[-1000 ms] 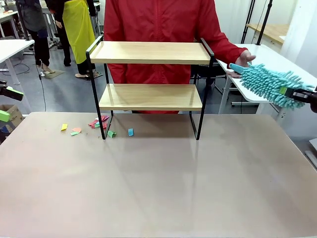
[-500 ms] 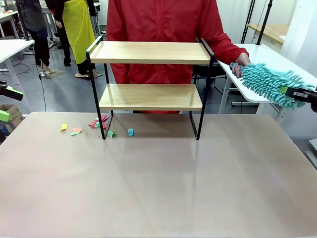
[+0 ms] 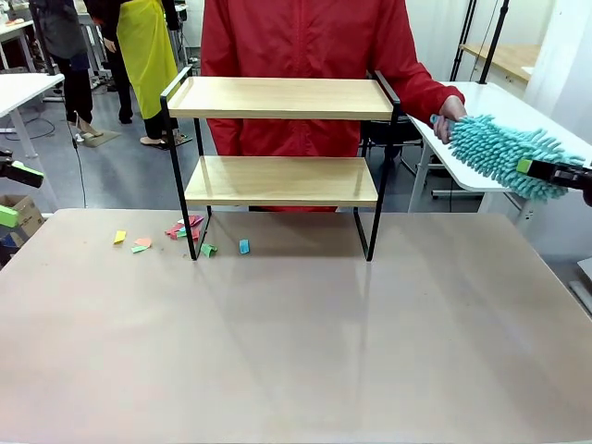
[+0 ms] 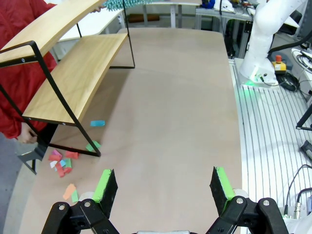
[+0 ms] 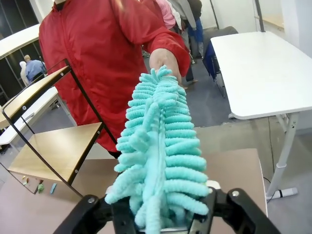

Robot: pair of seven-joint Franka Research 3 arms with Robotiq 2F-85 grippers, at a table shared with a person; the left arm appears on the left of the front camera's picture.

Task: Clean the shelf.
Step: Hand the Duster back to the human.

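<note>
The shelf [image 3: 277, 97] [image 4: 73, 78] [image 5: 53, 146] stands at the far middle of the brown table, both wooden boards bare. A teal fluffy duster [image 3: 499, 148] [image 5: 156, 146] [image 4: 126, 4] hangs in the air to its right. The person's hand [image 3: 451, 109] [image 5: 163, 57] grips its far end. Its near end lies between the spread jaws of my right gripper [image 3: 529, 176] [image 5: 158, 209], which is open. My left gripper [image 4: 163, 183] [image 3: 17, 194] is open with nothing in it, off the table's left edge.
Several coloured paper scraps [image 3: 185, 231] [image 4: 61, 163] lie on the brown table [image 3: 296, 342] by the shelf's left legs. A person in a red jacket [image 3: 296, 37] stands behind the shelf. A white table [image 3: 518, 102] stands at the right behind the duster.
The person's hand has closed on the duster's far end. My right gripper's jaws have spread apart around the near end. The left arm has not moved.
</note>
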